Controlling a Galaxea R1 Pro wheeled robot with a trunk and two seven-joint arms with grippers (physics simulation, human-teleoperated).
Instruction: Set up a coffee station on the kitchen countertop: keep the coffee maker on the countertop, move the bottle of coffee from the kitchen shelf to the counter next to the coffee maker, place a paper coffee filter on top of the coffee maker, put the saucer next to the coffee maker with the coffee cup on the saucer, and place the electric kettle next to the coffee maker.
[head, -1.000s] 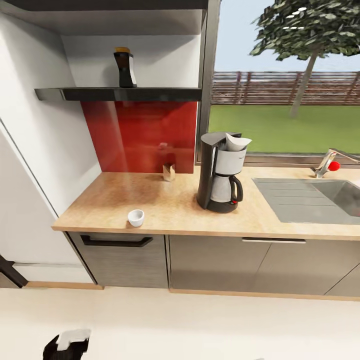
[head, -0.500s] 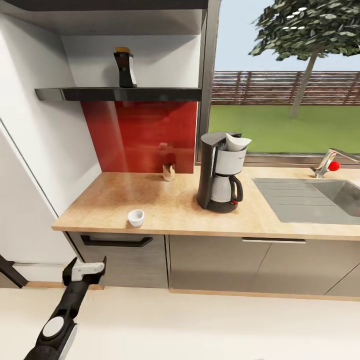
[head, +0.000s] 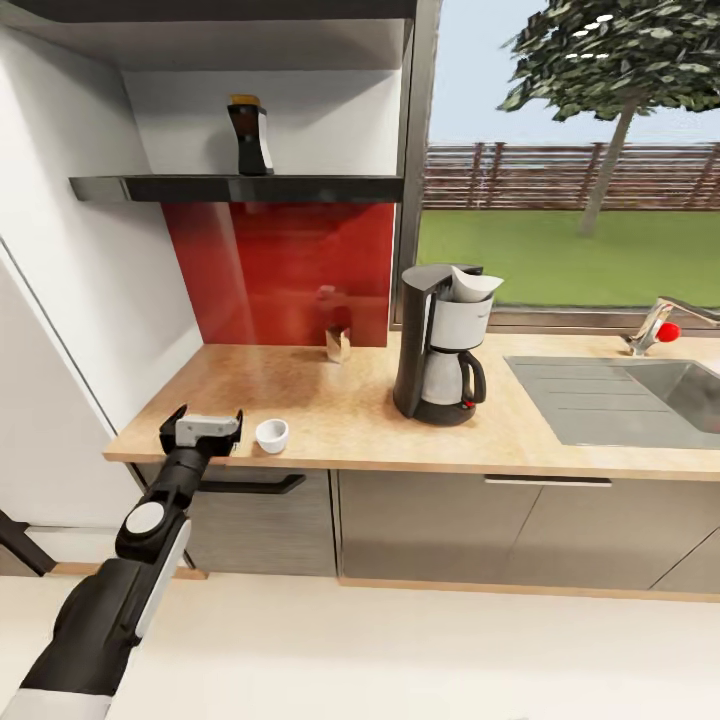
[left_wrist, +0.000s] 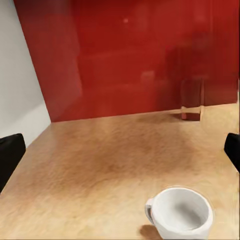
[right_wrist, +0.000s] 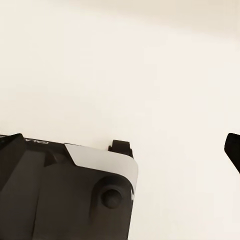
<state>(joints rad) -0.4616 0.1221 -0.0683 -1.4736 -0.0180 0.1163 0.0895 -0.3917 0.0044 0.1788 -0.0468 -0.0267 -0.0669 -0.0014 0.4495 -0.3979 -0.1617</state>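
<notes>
A small white coffee cup (head: 271, 434) stands near the counter's front edge; in the left wrist view the cup (left_wrist: 180, 212) sits just ahead, off to one side. My left gripper (head: 200, 426) hangs open at the counter edge, a little left of the cup, holding nothing; its dark fingertips (left_wrist: 10, 155) frame the left wrist view. The black coffee maker (head: 440, 345) stands mid-counter with a white paper filter (head: 472, 283) on top. The dark bottle of coffee (head: 250, 135) stands on the wall shelf (head: 240, 187). My right gripper (right_wrist: 120, 145) is open, pointing at the pale floor.
A small shiny block (head: 337, 345) stands at the red backsplash (head: 285, 270). The steel sink (head: 640, 395) and faucet (head: 655, 325) lie to the right. A white tall cabinet (head: 50, 380) bounds the counter on the left. Drawers with a black handle (head: 235, 485) sit below.
My left arm has risen from near the floor up to the counter's front edge, bringing the open gripper beside the cup. Nothing else has moved.
</notes>
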